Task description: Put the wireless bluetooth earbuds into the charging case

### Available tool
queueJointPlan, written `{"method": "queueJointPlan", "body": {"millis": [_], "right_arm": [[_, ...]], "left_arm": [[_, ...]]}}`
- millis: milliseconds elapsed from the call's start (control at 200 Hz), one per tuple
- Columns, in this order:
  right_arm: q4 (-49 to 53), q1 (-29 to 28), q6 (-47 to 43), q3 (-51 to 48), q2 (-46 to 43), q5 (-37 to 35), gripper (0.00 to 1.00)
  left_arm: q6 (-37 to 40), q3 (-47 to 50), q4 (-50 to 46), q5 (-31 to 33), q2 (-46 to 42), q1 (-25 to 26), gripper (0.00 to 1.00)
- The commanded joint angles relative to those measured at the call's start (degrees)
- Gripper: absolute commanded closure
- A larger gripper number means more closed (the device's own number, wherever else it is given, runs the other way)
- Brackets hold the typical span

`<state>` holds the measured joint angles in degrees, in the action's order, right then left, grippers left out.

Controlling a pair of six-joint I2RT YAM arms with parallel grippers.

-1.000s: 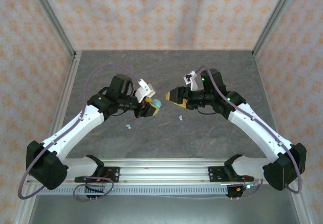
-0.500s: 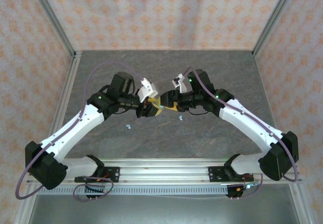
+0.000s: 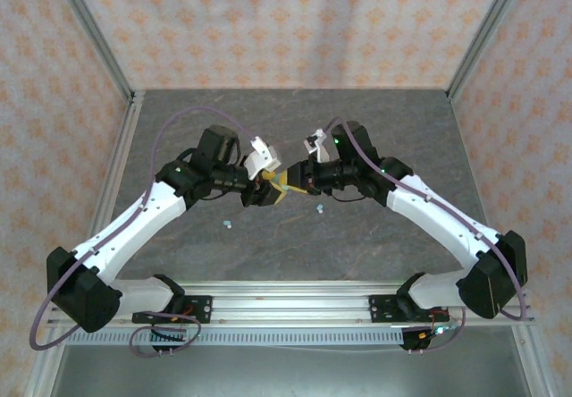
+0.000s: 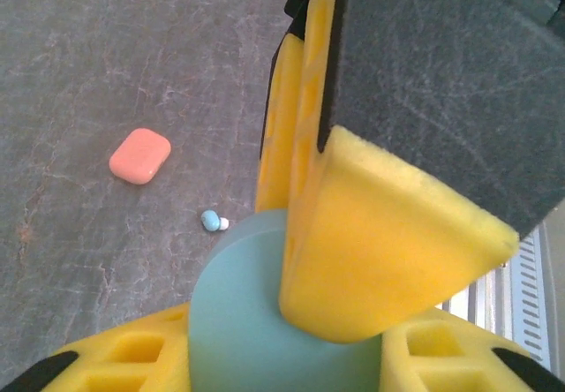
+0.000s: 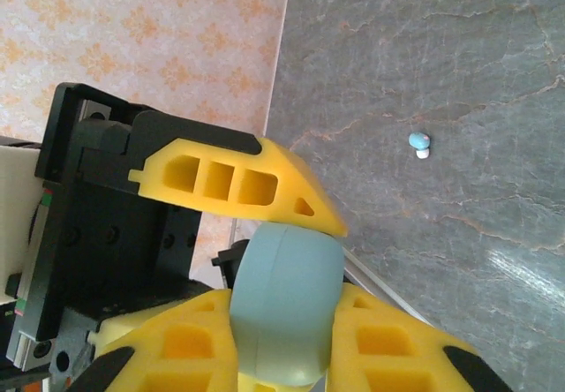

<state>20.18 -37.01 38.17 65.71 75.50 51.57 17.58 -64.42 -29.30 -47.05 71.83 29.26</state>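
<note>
Over the grey marbled table, the left gripper and right gripper crowd together, both narrowly clamped on one smooth light blue case, while a salmon case, a white-tipped light blue earbud and a second earbud lie loose on the table below.

Moved right gripper in from close by; now tip-to-tip w/ left gripper mid-table. Narrowed its jaws from wide open onto light blue case. Hid case from top cam, prev. visible at left tip.
</note>
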Motion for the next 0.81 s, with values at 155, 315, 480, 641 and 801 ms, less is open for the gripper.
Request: {"method": "queueJointPlan", "body": {"millis": [155, 315, 480, 641, 801], "right_arm": [[-15.99, 0.34, 14.9, -3.67, -1.86, -4.67, 0.87], [-25.58, 1.46, 23.38, -6.41, -3.44, -6.78, 0.86], [-31.48, 2.3, 28.54, -8.17, -5.09, -9.01, 0.87], [-35.74, 2.37, 32.6, -8.59, -4.69, -7.36, 0.87], [-37.34, 2.38, 34.71, -7.78, -3.76, -4.34, 0.87]], "left_arm": [[-9.04, 2.99, 14.54, 7.38, -6.89, -1.93, 0.33], [-24.38, 10.38, 30.6, 5.56, -11.57, -9.27, 0.24], [-34.85, 16.27, 42.19, 3.24, -13.75, -11.06, 0.23], [-40.48, 20.55, 51.61, 0.13, -14.46, -11.02, 0.23], [-40.87, 21.98, 56.0, -2.4, -14.18, -10.88, 0.24]]}}
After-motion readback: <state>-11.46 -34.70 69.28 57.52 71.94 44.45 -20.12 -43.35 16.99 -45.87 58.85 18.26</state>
